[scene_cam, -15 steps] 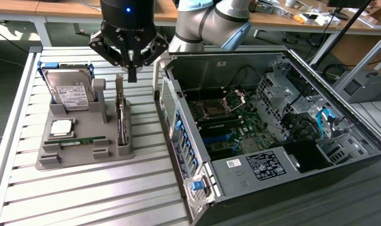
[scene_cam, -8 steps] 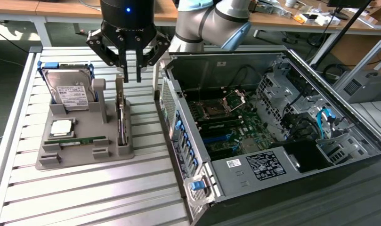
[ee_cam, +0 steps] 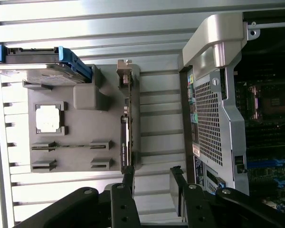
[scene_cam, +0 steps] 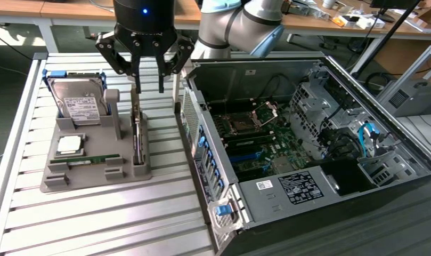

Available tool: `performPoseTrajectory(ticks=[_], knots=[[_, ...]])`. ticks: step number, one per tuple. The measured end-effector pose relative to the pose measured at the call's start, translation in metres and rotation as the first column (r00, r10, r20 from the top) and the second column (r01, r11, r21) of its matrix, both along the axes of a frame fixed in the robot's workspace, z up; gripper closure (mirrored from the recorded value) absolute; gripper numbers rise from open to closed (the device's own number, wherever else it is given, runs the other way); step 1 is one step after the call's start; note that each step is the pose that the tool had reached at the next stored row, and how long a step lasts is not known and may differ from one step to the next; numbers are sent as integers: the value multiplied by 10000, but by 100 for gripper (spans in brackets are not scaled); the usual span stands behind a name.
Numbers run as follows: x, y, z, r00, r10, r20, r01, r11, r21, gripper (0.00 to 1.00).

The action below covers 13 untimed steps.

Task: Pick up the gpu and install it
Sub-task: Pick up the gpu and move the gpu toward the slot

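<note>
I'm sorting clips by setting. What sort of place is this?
Probably a robotics lab or workshop for PC assembly: an open computer case lies on its side, a grey fixture on a slatted metal table holds a hard drive and the gpu, with wooden workbenches behind.

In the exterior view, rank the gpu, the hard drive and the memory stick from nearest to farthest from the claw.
1. gpu, on edge in the holder, under the claw.
2. hard drive, toward the exterior view's left.
3. memory stick, standing on edge at the holder's near end.
</note>
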State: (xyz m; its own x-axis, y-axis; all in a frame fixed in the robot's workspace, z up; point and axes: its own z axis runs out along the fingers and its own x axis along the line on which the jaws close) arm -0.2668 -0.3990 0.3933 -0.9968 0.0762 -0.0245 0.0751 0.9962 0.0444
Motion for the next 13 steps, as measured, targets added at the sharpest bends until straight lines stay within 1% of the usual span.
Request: performPoseTrajectory(ticks=[7,9,13], knots=[[0,0,-4,10000,0,-1,0,10000,-1,57],[-42,0,-115,10000,0,0,0,10000,0,57],[-43,0,-121,10000,0,-1,0,10000,0,57]])
